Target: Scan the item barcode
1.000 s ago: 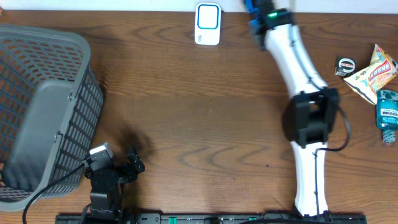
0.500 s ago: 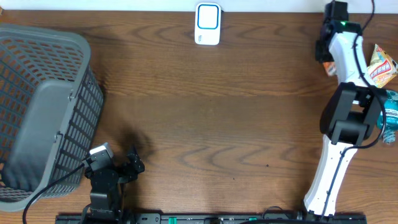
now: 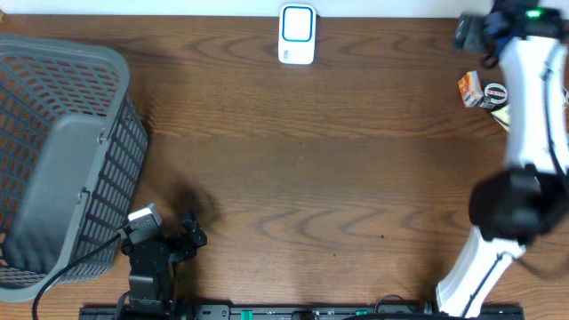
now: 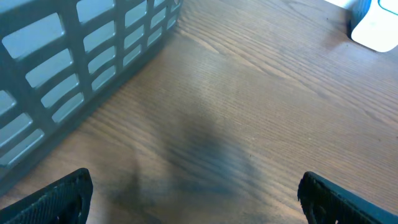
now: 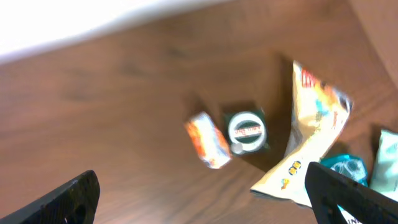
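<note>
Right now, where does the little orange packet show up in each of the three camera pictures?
Overhead: the orange packet lies on the table near the top right corner, just left of a round black tin.
Left wrist: not in this picture.
Right wrist: the packet sits close to the middle, slightly low, again just left of the tin.
Shared landmark: the round black tin beside it, seen in the overhead and right wrist views.

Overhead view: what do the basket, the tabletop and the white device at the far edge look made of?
Basket: grey moulded plastic, matte, judging by its uniform lattice walls. Tabletop: brown wood or wood-look laminate, with visible grain and a faint sheen; which of the two is unclear. White device: probably smooth plastic, a white shell with blue trim.
</note>
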You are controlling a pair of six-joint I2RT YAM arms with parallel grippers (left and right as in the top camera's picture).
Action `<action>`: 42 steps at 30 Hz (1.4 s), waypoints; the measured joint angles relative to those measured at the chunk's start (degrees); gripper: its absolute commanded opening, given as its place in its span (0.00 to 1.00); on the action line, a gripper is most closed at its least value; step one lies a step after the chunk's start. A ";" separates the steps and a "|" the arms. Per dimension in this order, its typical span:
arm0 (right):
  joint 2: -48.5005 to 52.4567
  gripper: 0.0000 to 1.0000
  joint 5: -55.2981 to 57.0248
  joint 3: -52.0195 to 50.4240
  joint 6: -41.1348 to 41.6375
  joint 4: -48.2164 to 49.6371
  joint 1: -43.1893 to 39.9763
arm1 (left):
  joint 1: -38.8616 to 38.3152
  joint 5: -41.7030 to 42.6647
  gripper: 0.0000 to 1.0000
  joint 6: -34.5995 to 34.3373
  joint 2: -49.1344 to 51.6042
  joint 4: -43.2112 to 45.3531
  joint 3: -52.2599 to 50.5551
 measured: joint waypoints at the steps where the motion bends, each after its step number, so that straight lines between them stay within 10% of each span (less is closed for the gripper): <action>1: -2.73 0.99 -2.34 0.39 0.20 -0.83 0.00 | 0.00 -0.02 0.98 0.00 0.00 0.02 0.00; 19: -28.83 0.99 -18.18 1.31 0.87 -15.98 0.11 | 0.00 -0.02 0.98 0.00 0.00 0.00 0.00; 42: -32.74 0.99 -12.48 -5.09 3.89 -26.21 0.31 | 0.00 0.00 0.98 0.00 0.00 0.00 0.00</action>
